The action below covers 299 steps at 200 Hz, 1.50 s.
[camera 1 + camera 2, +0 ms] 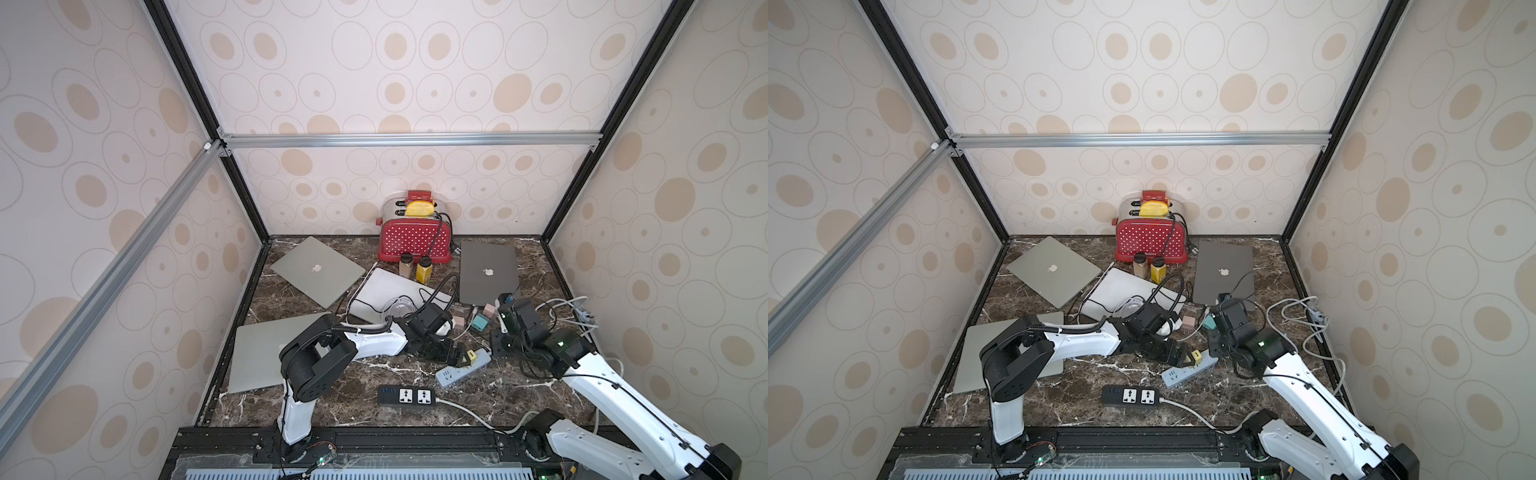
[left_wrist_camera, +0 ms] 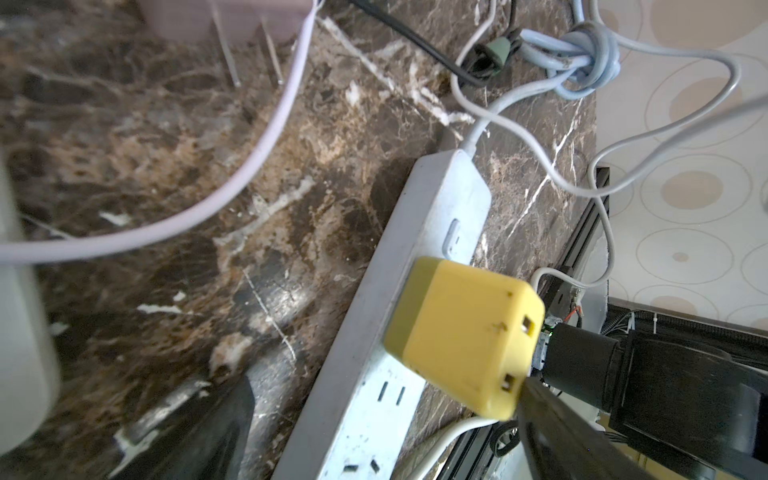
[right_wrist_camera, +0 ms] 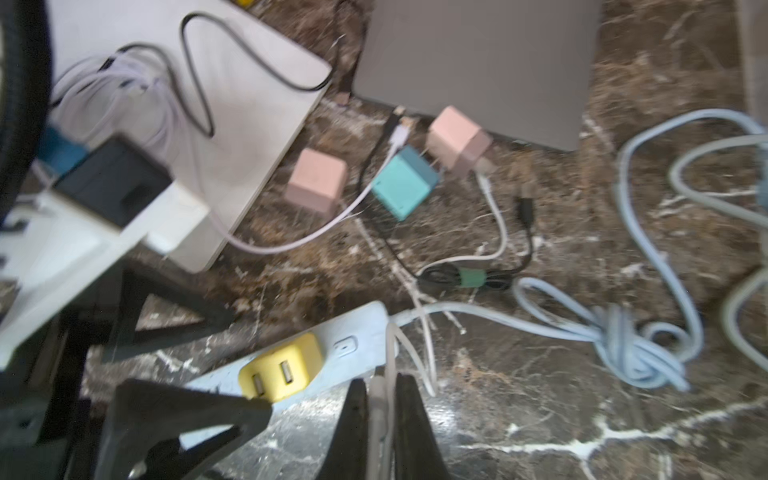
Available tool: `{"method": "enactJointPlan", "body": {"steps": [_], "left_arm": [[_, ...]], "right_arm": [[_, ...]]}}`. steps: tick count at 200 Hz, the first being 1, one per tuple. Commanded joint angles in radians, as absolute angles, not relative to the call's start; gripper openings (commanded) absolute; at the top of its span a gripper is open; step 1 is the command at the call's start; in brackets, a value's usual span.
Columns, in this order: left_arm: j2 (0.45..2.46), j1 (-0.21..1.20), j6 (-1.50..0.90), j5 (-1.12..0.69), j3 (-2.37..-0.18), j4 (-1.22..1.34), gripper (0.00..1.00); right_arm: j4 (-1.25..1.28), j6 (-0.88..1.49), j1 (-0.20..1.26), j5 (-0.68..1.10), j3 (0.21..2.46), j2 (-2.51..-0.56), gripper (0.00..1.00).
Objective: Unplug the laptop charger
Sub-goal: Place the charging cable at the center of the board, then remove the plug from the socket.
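One yellow charger (image 2: 461, 336) sits plugged into the pale power strip (image 2: 440, 208). The left gripper (image 1: 457, 356) is wide open right by it. I think it should get a finger on each side, squeeze, then pull straight out. The right gripper (image 3: 380, 390) pinches a thin white cable (image 3: 388, 345).

Patterned booth over a dark marble bench (image 1: 345, 405).
Cream walls (image 1: 415, 83) printed with tan ovals rose on three sides, framed by black corner posts (image 1: 187, 70) and silver aluminium rails (image 1: 407, 139); the white-veined bench lay evenly lit.
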State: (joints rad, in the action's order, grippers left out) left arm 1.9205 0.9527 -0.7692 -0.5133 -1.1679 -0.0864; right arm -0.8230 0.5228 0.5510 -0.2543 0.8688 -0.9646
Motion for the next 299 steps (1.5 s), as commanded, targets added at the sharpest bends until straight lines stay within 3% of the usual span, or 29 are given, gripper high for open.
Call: {"method": "enactJointPlan", "body": {"steps": [1, 31, 89, 113, 123, 137, 149, 166, 216, 253, 299], "left_arm": [[1.903, 0.950, -0.736, -0.460, -1.150, -0.159, 0.99], [1.890, 0.950, -0.693, -0.499, -1.204, -0.158, 0.99], [1.788, 0.951, -0.634, -0.464, -1.217, -0.216, 0.99], [1.710, 0.953, -0.608, -0.419, -1.163, -0.261, 0.99], [1.684, 0.953, -0.596, -0.394, -1.142, -0.292, 0.99], [1.660, 0.954, -0.577, -0.369, -1.109, -0.326, 0.99], [1.654, 0.953, -0.562, -0.350, -1.079, -0.353, 0.99], [1.664, 0.954, -0.548, -0.331, -1.053, -0.379, 0.99], [1.720, 0.955, -0.596, -0.329, -1.021, -0.294, 0.99], [1.766, 0.964, -0.613, -0.281, -1.023, -0.279, 0.99], [1.761, 0.965, -0.695, -0.229, -0.970, -0.232, 0.99]], "right_arm": [[-0.913, 0.462, 0.468, -0.305, 0.912, -1.037, 0.00], [-0.819, 0.382, 0.322, -0.203, 0.891, -1.163, 0.00], [-0.725, 0.325, 0.200, -0.056, 0.898, -1.399, 0.30], [-0.746, 0.340, 0.196, -0.058, 0.909, -1.388, 0.41], [-0.753, 0.344, 0.197, -0.056, 0.910, -1.353, 0.51], [-0.777, 0.339, 0.198, -0.036, 0.920, -1.296, 0.79], [-0.810, 0.336, 0.203, -0.021, 0.929, -1.237, 0.91], [-0.846, 0.336, 0.234, -0.012, 0.928, -1.126, 0.98], [-0.932, 0.449, 0.432, 0.008, 0.862, -0.942, 0.98], [-0.892, 0.522, 0.614, -0.055, 0.863, -1.036, 0.97], [-0.790, 0.542, 0.689, -0.084, 0.856, -1.156, 0.95]]}}
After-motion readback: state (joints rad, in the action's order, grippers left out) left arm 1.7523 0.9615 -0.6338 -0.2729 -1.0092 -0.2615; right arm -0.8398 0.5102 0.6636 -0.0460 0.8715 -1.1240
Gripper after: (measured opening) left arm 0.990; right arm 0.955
